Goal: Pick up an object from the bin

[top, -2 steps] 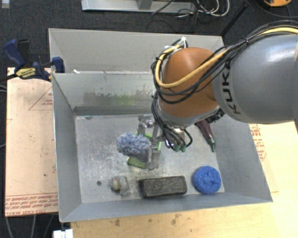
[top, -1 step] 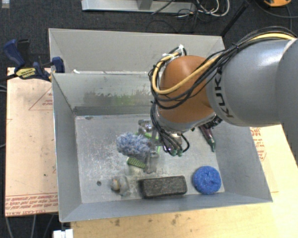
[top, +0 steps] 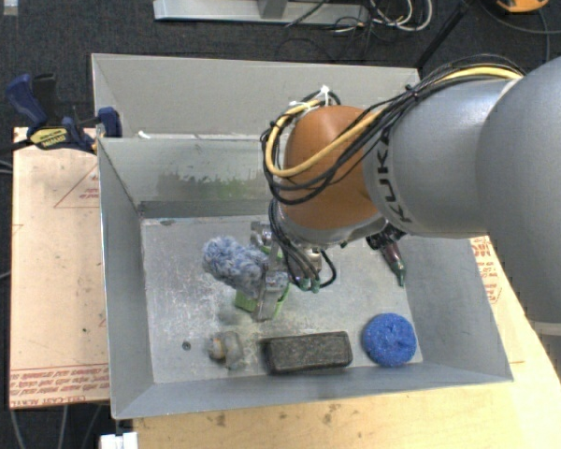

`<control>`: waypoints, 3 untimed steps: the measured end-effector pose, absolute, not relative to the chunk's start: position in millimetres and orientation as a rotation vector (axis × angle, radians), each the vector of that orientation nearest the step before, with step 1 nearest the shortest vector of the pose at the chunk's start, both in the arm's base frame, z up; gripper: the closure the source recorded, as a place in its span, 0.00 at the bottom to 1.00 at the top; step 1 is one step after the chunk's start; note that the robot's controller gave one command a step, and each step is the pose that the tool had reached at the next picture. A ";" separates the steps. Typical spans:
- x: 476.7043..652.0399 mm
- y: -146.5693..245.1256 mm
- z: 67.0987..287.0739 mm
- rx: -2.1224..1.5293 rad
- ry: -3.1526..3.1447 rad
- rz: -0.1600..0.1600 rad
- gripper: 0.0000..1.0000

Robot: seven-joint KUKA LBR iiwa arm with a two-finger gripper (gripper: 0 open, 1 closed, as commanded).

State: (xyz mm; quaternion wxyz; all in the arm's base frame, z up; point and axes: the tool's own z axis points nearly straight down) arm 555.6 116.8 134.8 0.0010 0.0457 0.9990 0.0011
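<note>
Closest to the lens: the arm's big grey link (top: 486, 148), upper right of the frame, with the orange wrist cover (top: 323, 171) and its looped cables (top: 285, 148) at centre. The wrist points steeply down into the bin (top: 122, 279). I read that as a top-down approach, keeping the arm off the sloped walls.

Gripper (top: 269, 293) sits low, just left of centre frame, near the floor. It is just beside the right edge of a fuzzy blue-grey clump (top: 230, 259), and a small green piece (top: 267, 305) shows right at its tip. Whether the claw is apart, together or clamped on either one, I cannot tell; the wrist body hides it. My judgement of the target: the clump or the green piece, both left of centre.

Other items lie along the lower edge, apart from the tip:
- grey-beige lump (top: 227, 346), lower left
- dark rectangular block (top: 306, 352), lower centre
- blue round ball (top: 389, 338), lower right

None of these touch, so each looks easy to take singly.
</note>
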 end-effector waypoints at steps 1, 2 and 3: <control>583.9 113.9 96.5 0.213 3.133 0.005 1.00; 583.8 113.9 96.5 0.214 3.133 0.005 1.00; 566.8 104.1 124.5 0.192 3.140 0.000 1.00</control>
